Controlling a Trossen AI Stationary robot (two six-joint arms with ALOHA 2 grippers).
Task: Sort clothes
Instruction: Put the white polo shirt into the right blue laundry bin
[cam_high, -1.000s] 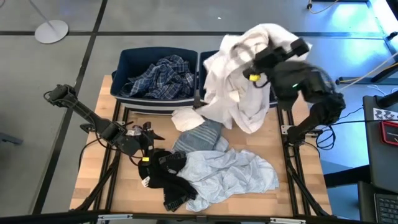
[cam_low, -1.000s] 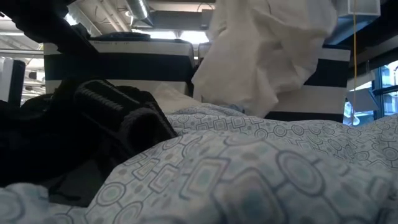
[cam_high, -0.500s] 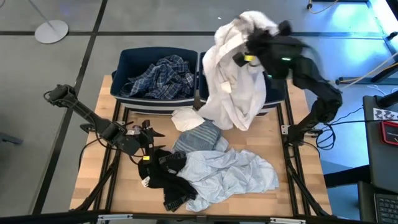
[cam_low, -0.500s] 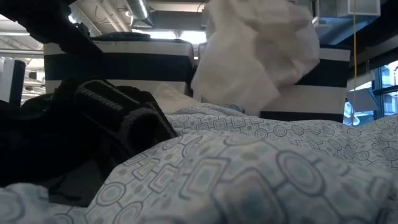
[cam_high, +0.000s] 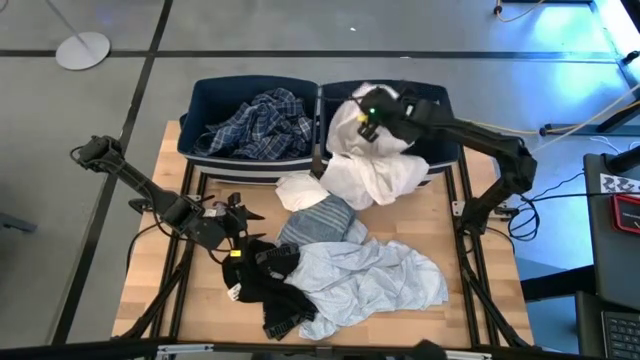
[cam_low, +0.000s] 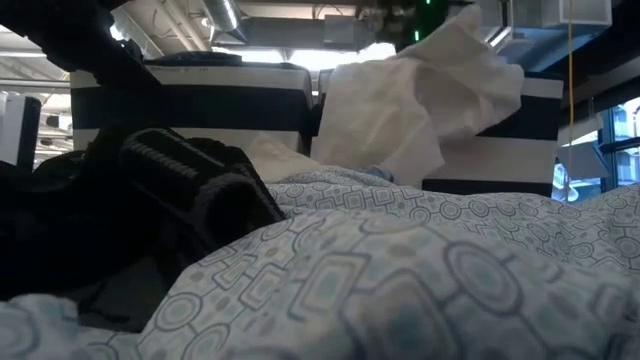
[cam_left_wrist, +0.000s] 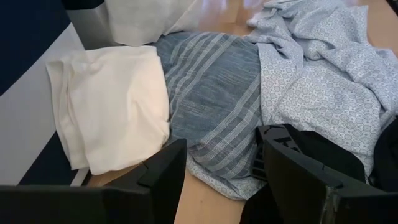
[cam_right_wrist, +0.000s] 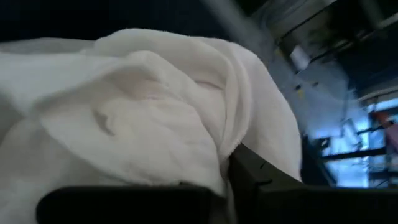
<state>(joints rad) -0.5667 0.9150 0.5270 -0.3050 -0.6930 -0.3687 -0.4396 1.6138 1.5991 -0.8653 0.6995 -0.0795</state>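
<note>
Clothes are split between the table and two navy bins at the far edge. A white garment (cam_high: 375, 165) hangs from the right gripper (cam_high: 372, 112), which sits over the right bin (cam_high: 440, 105) at about one o'clock on the table; most of the cloth has spilled over the bin's front wall and drapes down toward the wooden table (cam_high: 150, 240), so only the upper part is actually inside. In the right wrist view white fabric (cam_right_wrist: 143, 106) is bunched right against the dark fingers, which look closed on it. I judge the arm is lowering the piece into the bin, and the trailing half will need to be carried farther back or it may slide out.

The left bin (cam_high: 205, 100), at eleven o'clock, holds a blue-white plaid shirt (cam_high: 260, 125), which suggests patterned pieces go left and plain white right.

The left gripper (cam_high: 235, 215) waits near nine o'clock, fingers spread apart and holding nothing, as its wrist view shows. Just ahead of it lie a small folded cream-white piece (cam_left_wrist: 115, 106), a grey-striped garment (cam_left_wrist: 214, 99) touching it, and a pale blue patterned shirt (cam_left_wrist: 323, 68) overlapping the striped one. A black garment (cam_high: 265, 285) lies at about seven o'clock, partly on top of the pale blue one. These four are still unsorted.
</note>
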